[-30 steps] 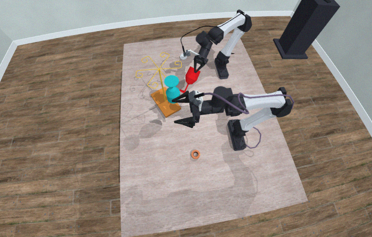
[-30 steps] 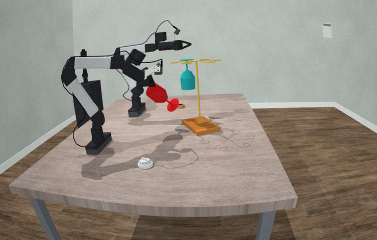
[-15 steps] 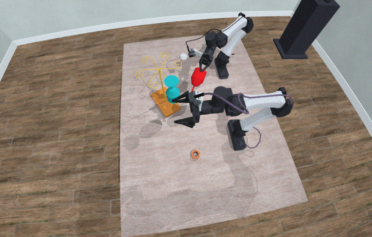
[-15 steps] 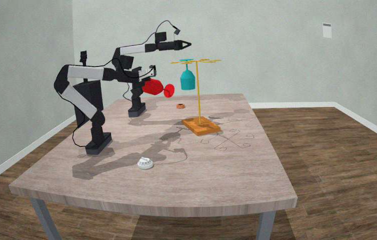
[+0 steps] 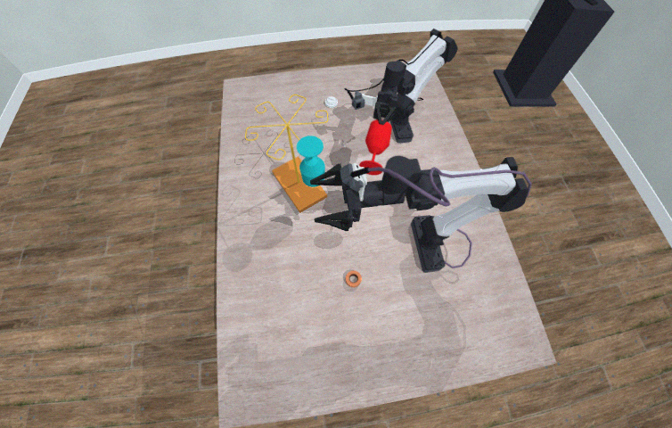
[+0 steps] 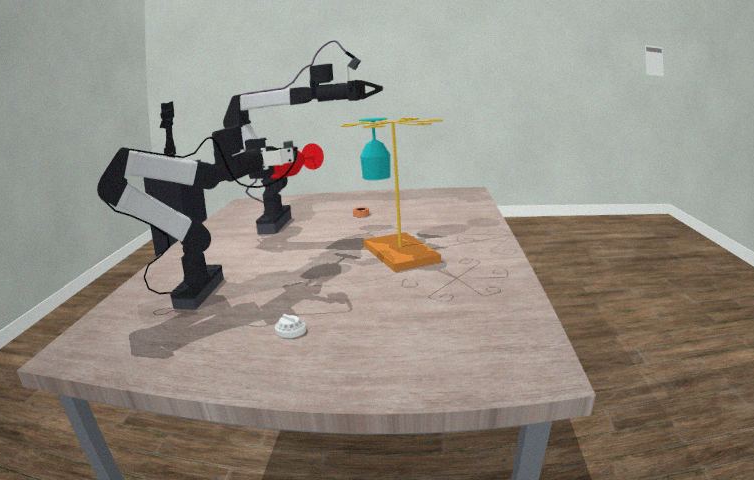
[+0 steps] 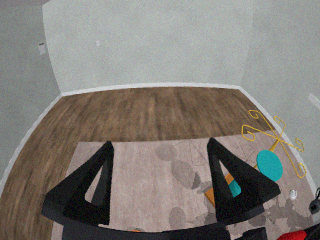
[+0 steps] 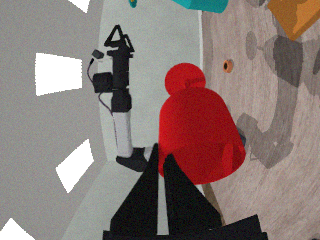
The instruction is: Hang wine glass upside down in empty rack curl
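Note:
The red wine glass (image 5: 378, 138) (image 6: 312, 156) (image 8: 197, 120) is in the air, lying nearly sideways, foot slightly above its bowl in the exterior view. My right gripper (image 8: 160, 147) is shut on its bowl wall at the rim. My left gripper (image 5: 314, 201) (image 6: 381, 88) (image 7: 160, 144) is open and empty, above rack height. The yellow wire rack (image 5: 291, 151) (image 6: 395, 178) (image 7: 278, 140) has several curls. The teal glass (image 5: 310, 145) (image 6: 375, 160) (image 7: 270, 166) hangs upside down and straight in one curl; the others look empty.
The orange rack base (image 5: 302, 199) (image 6: 402, 256) stands on the table. An orange ring (image 5: 353, 285) (image 6: 360, 214) and a white dial-like object (image 5: 331, 101) (image 6: 290, 327) lie apart from it. In the top view the red foot appears close to the left arm; the gap is unclear.

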### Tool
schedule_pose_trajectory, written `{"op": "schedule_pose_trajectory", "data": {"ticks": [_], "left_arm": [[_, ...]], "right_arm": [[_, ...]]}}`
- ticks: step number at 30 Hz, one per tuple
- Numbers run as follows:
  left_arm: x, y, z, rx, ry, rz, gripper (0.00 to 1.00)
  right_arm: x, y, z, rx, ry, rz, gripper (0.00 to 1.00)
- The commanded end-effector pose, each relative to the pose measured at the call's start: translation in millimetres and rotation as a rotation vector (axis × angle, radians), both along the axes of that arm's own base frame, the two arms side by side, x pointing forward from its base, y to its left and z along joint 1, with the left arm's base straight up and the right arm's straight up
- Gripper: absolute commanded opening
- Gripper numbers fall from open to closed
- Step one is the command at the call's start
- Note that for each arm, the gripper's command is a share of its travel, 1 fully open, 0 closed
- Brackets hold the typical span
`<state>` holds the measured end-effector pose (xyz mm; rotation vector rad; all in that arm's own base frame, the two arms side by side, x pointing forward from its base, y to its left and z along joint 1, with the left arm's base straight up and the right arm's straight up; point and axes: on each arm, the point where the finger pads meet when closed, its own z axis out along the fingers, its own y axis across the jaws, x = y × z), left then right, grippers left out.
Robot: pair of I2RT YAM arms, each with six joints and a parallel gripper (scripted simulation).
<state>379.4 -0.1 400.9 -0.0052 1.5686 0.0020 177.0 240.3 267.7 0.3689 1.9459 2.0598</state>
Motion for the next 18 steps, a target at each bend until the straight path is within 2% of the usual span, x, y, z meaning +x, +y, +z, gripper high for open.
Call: {"op": "schedule_pose_trajectory", "data": {"ticks": [1, 4, 8, 11, 18], "left_arm": [[-2, 1, 10, 0.007, -0.02, -0.004, 1.0], [-2, 1, 10, 0.007, -0.02, -0.004, 1.0], [-2, 1, 10, 0.007, -0.02, -0.004, 1.0], [-2, 1, 10, 0.007, -0.02, -0.004, 1.0], [-2, 1, 10, 0.007, -0.02, -0.004, 1.0]], "right_arm": [[-3, 1, 13, 0.11, -0.017, 0.009, 0.0], [4, 0, 6, 0.068, -0.022, -0.015, 0.0], [0, -2, 29, 0.101, -0.076, 0.003, 0.0], [1, 0, 22, 0.091, -0.061, 0.005, 0.0], [-1, -3, 30, 0.096, -0.087, 0.004, 0.0]]}}
